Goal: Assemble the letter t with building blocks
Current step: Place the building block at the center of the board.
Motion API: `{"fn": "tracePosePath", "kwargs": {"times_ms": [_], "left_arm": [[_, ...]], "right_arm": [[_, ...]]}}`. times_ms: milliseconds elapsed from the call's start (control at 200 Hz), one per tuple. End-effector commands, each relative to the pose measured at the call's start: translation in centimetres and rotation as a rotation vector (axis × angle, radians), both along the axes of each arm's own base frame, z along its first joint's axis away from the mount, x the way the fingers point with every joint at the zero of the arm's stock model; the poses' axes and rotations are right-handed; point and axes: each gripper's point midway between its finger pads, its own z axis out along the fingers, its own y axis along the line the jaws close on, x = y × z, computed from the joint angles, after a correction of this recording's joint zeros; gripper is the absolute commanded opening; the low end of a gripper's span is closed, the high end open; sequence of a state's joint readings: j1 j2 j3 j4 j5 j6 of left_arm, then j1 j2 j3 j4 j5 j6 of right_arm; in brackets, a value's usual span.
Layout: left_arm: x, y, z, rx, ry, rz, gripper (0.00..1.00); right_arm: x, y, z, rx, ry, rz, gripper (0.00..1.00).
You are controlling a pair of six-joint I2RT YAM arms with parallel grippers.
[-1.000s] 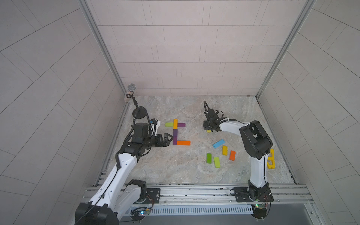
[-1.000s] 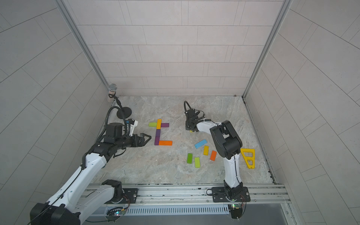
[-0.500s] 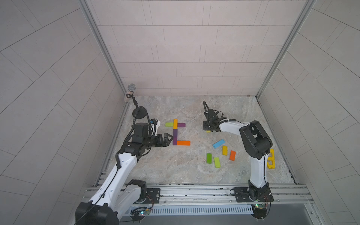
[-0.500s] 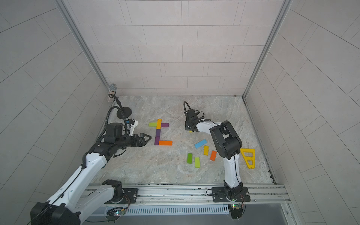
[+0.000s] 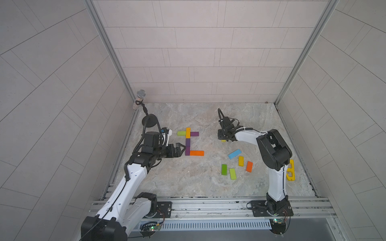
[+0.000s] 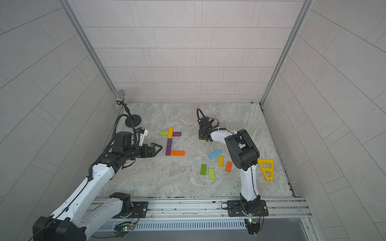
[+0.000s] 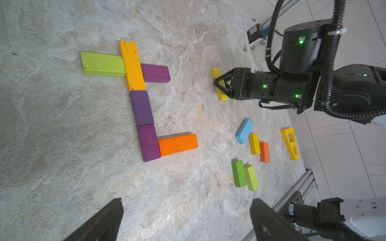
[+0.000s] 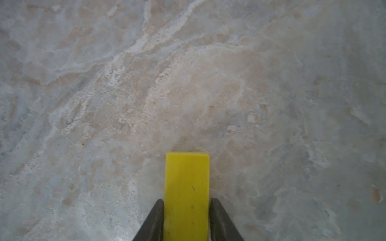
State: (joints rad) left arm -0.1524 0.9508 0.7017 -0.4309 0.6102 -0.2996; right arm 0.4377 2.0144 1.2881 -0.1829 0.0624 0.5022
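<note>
Spare blocks: a green block (image 5: pixel 224 169) and a lime block (image 5: pixel 232 173) lie side by side on the bench (image 5: pixel 177 183). They are nearer than the block letter (image 7: pixel 142 107) and off to its right-arm side. Just beyond them an orange spare (image 5: pixel 249 166), a yellow-orange spare (image 5: pixel 241 161) and a light blue block (image 5: pixel 234 154) lie loose and untouched.
Frame piece: the yellow frame piece (image 6: pixel 265 169) lies farther from the letter than the spares and takes no part.
Left hand: the left hand (image 5: pixel 181 149) is spread wide and empty, just beside the letter's lowest purple block (image 7: pixel 148 143). The left wrist view shows a gap between them.
Letter so far: a yellow-orange upright (image 7: pixel 132 65) and two purple blocks run end to end as the stem. A lime arm (image 7: pixel 103 63) and a purple arm (image 7: pixel 155 73) flank the upright as the crossbar. An orange foot (image 7: pixel 178 145) turns off the stem's near end toward the right-arm side. All joints look flush.
Right hand: the right hand (image 8: pixel 186 208) is level with the letter's crossbar and well apart from it. It is clamped on a yellow block (image 8: pixel 187 177), with a finger on each long side. Whether the block is clear of the bench cannot be told.
Done: the shape already reads as a lowercase t.
Left: probably only this yellow block to add, perhaps to lengthen the foot.
</note>
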Motion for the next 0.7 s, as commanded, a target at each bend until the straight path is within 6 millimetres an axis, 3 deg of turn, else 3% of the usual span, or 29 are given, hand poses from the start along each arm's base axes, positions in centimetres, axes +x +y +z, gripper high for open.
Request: {"fn": "tracePosePath", "kwargs": {"times_ms": [0,280,695], "left_arm": [[0.09,-0.04,-0.12,-0.010,-0.002,-0.004,1.00],[0.08,-0.08,-0.07,-0.012,-0.002,-0.006,1.00],[0.07,-0.16,-0.13,-0.015,0.003,-0.010,1.00]], "right_arm": [[-0.40,-0.66,-1.37,-0.027,0.026,-0.022,0.37],[-0.28,-0.47,-1.16,-0.021,0.022,-0.015,0.41],[-0.14,-0.44,-0.55,-0.028,0.009,0.000,0.73]]}}
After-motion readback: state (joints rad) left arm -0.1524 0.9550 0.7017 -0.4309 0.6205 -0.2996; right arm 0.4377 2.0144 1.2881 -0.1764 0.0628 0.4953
